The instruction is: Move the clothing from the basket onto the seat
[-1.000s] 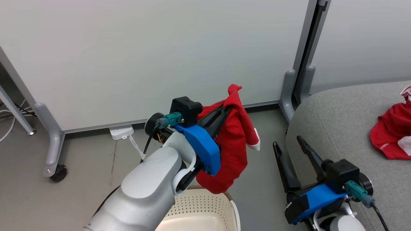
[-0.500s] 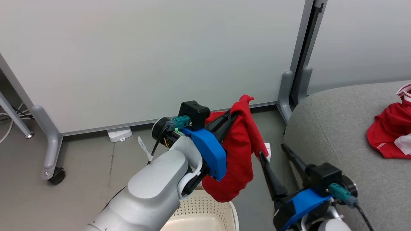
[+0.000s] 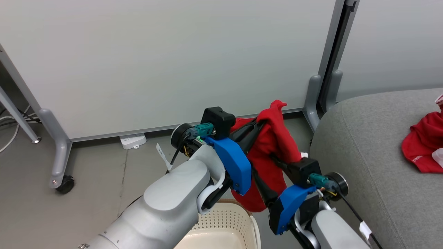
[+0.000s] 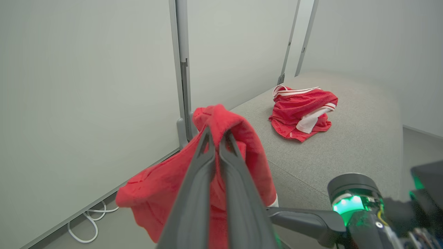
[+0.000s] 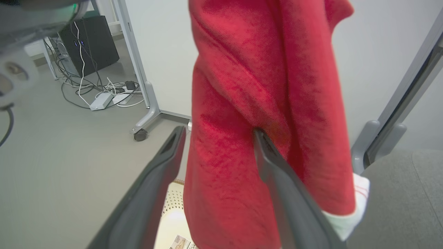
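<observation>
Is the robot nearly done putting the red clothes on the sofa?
Partly. Done: one red garment with white trim lies on the seat. In hand: the left gripper, jaws shut, holds a second red garment above the basket; the right gripper, jaws open, straddles it. Left: laying it on the seat. The basket's inside is mostly hidden.

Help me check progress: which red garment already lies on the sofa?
The crumpled garment with white stripe trim, lying on the grey sofa. The other red garment hangs pinched in the left gripper above the basket.
</observation>
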